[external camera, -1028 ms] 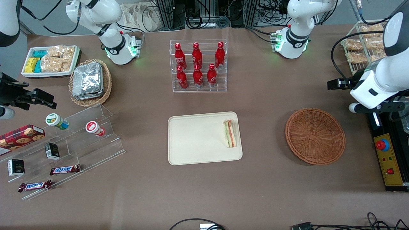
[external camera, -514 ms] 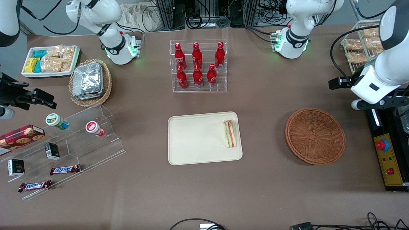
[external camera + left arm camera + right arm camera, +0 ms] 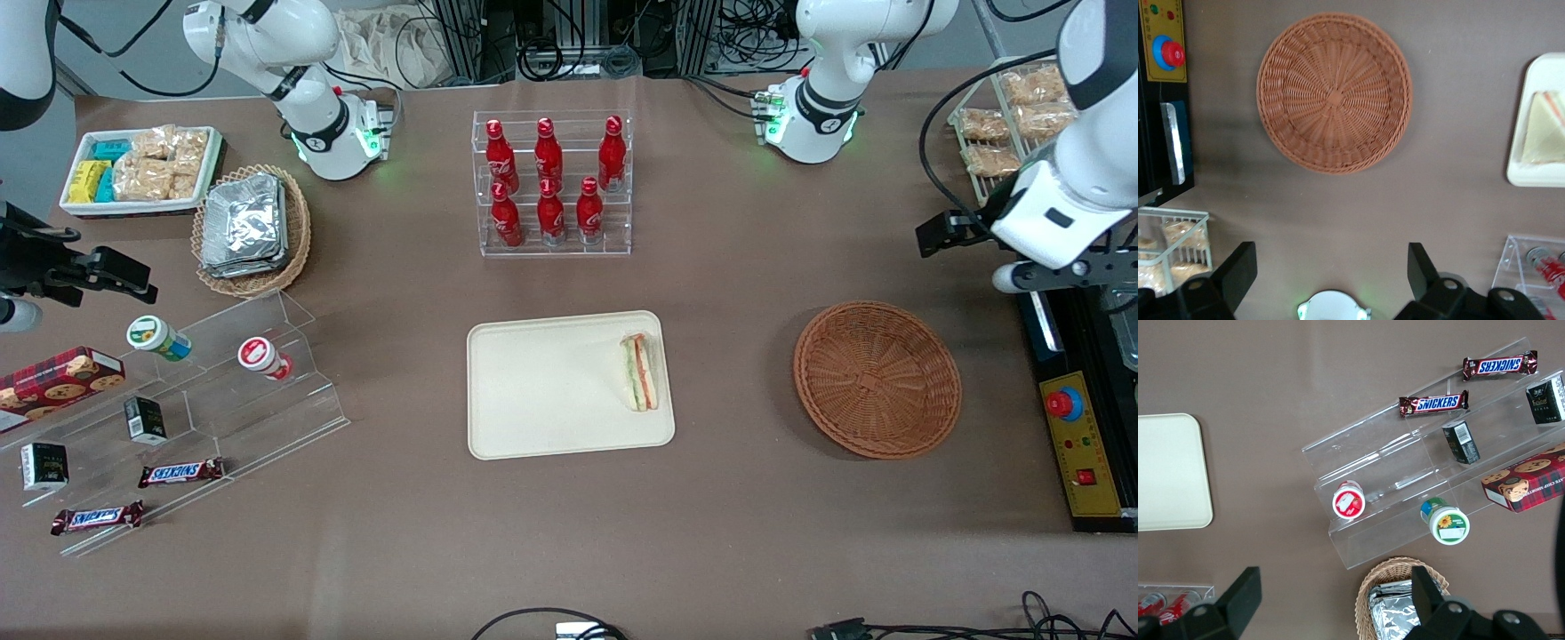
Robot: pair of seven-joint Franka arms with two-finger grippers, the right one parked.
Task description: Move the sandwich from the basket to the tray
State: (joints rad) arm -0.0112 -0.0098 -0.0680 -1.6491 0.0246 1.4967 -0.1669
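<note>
The sandwich (image 3: 640, 372) lies on the cream tray (image 3: 551, 391), by the tray's edge that faces the basket, pale bread up with its orange and green filling showing. The reddish-brown wicker basket (image 3: 877, 379) stands empty toward the working arm's end of the table. The left wrist view shows the same empty basket (image 3: 1334, 92), the sandwich (image 3: 1545, 127) and a corner of the tray (image 3: 1538, 177). My left gripper (image 3: 1331, 257) hangs high over bare table beside the basket, farther from the front camera than it. It is open, with nothing between its fingers.
A clear rack of red bottles (image 3: 551, 182) stands farther from the front camera than the tray. A control box with a red button (image 3: 1080, 436) and a wire rack of snack packets (image 3: 1005, 124) sit at the working arm's end. An acrylic step stand (image 3: 204, 400) holds snacks at the parked arm's end.
The left arm has barely moved. Sandwich, tray and basket have stayed put.
</note>
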